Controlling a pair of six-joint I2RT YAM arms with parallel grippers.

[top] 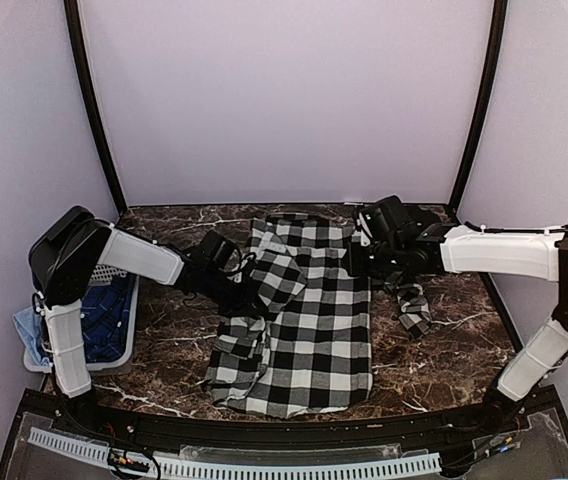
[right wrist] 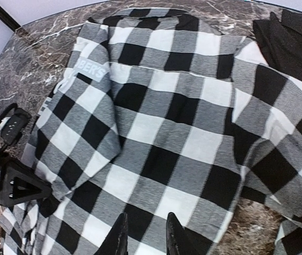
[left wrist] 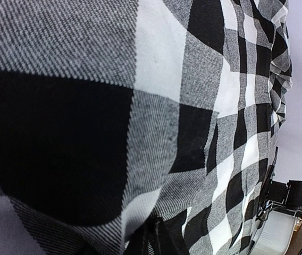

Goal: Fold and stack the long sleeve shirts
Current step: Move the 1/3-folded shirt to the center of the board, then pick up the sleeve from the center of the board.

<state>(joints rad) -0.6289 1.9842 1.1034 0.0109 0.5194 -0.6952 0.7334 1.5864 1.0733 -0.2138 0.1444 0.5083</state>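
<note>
The black-and-white checked long sleeve shirt (top: 309, 330) lies spread over the middle of the marble table, with white block letters (right wrist: 90, 69) on the checked cloth near its far edge. My left gripper (top: 252, 293) is at the shirt's left side, shut on a raised fold of the cloth. In the left wrist view the checked cloth (left wrist: 156, 106) fills the picture and the fingers (left wrist: 159, 231) pinch it at the bottom. My right gripper (top: 361, 255) hovers over the shirt's far right part. Its fingertips (right wrist: 123, 228) stand apart with nothing between them. One sleeve (top: 414, 308) trails off to the right.
A white perforated basket (top: 127, 345) with blue cloth inside stands at the table's left edge, beside the left arm. Something black and cloth-like (right wrist: 292, 42) lies at the far right, behind the shirt. Bare marble (top: 444, 350) shows to the right and front of the shirt.
</note>
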